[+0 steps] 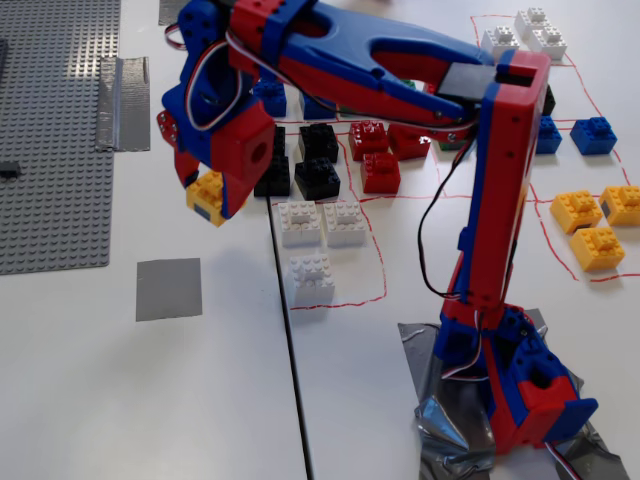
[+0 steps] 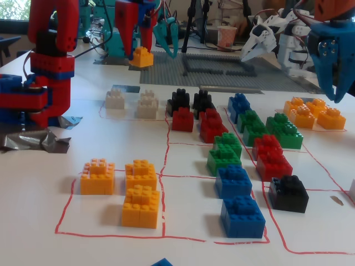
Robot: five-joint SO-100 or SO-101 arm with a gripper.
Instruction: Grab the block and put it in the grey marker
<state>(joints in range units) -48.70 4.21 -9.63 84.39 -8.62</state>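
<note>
The jaws are clenched on a yellow block, which hangs clear of the desk in a fixed view; in another fixed view the same block shows under the red and blue arm, in front of the grey baseplate. The block sits above and to the right of the grey marker, a flat grey square on the desk, apart from it. Just right of the block lie black blocks, with white blocks below them inside red drawn lines. Further right the arm's base stands on crumpled silver tape, with more yellow blocks beyond it.
</note>
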